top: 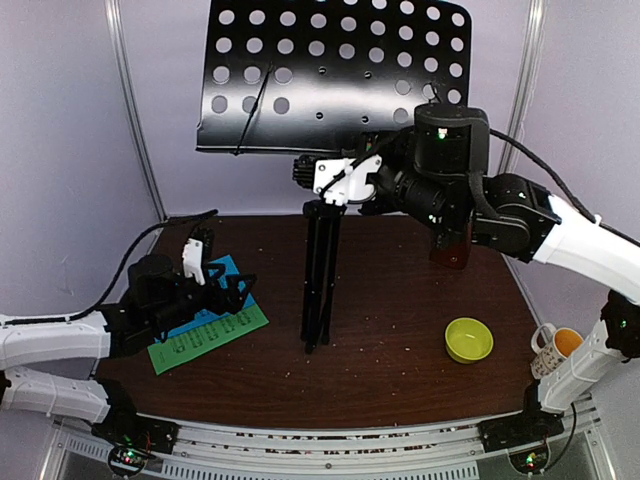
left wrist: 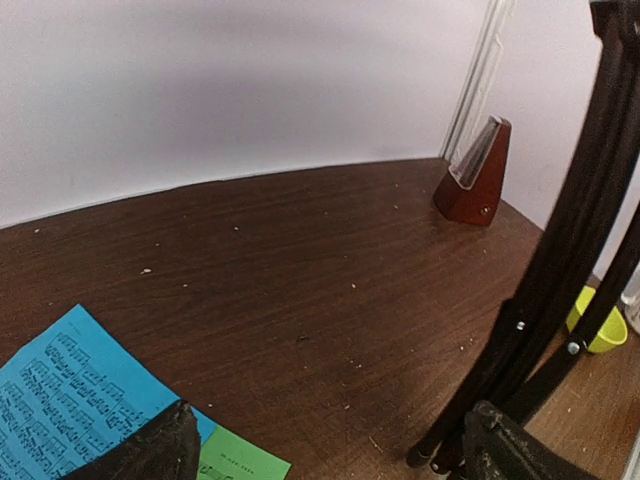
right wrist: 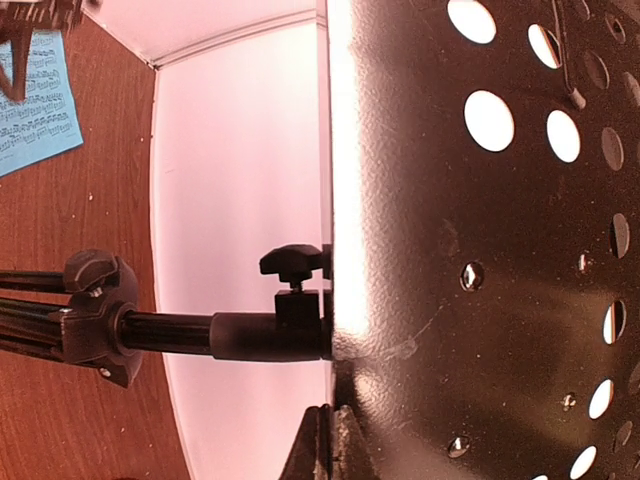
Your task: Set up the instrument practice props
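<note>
**Right arm gripping the music stand, left arm over the sheets**

Top view: the music stand (top: 340,70) is standing upright. The right gripper (top: 332,184) is meeting its desk's lower edge. The left gripper (top: 222,268) is hovering over the music sheets (top: 210,335), left of the stand. The metronome (top: 453,250) is sitting right of the stand.

Left wrist: its 2 fingers (left wrist: 150,450) are spreading wide, holding nothing.

Right wrist: the jaws are pinching the stand's desk edge.

The right arm (top: 520,215) hides most of the metronome (top: 455,252) from above.
</note>
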